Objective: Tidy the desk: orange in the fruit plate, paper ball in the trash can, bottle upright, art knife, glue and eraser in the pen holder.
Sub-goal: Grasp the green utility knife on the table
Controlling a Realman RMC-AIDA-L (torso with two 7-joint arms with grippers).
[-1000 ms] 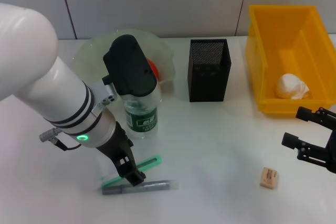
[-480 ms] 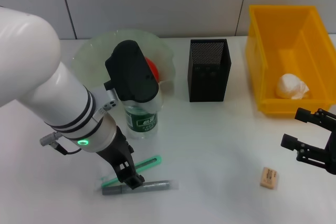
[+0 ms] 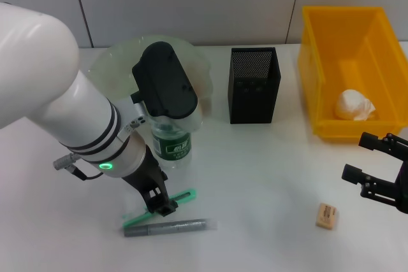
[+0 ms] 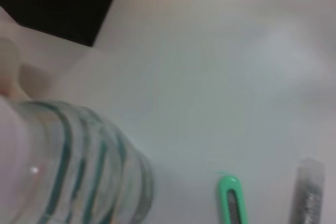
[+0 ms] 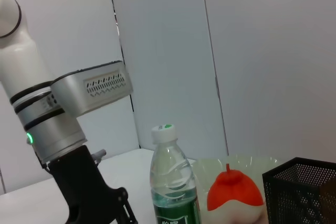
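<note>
Down at the desk's (image 3: 255,170) front-left, the left claw (image 3: 159,205) is hovering right over the green art knife (image 3: 182,196). Can't tell how wide it's open, but it isn't visibly gripping anything. The grey glue (image 3: 167,227) is lying just beside it. The right claw (image 3: 376,170) is sitting open and empty near the eraser (image 3: 326,215).
</note>
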